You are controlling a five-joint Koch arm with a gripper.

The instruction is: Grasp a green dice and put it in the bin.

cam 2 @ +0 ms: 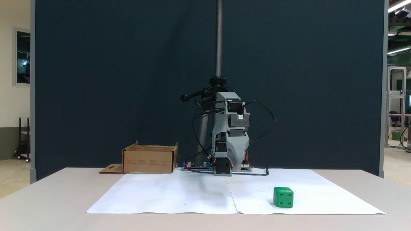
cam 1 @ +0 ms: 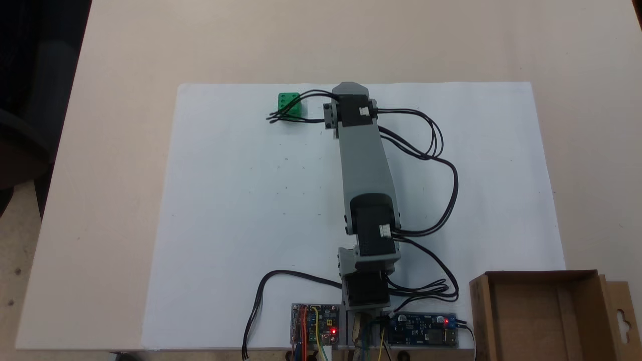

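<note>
- Green dice (cam 1: 289, 105) on the paper (cam 1: 241, 210), untouched; bin (cam 2: 149, 158) well apart.
- Gripper (cam 2: 223, 168) folded downward; jaw state: I cannot tell.
- I judge: reach out, part jaws, straddle cube squarely.

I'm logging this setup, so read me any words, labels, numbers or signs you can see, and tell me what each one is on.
No text can be read in either fixed view.
Cardboard box: faint rows of small print on its side wall, too small to read.
Circuit boards at the arm's base: any markings are too blurred to read.
Green dice: pips only, no numerals.
White paper sheet: only tiny specks, no writing.
</note>
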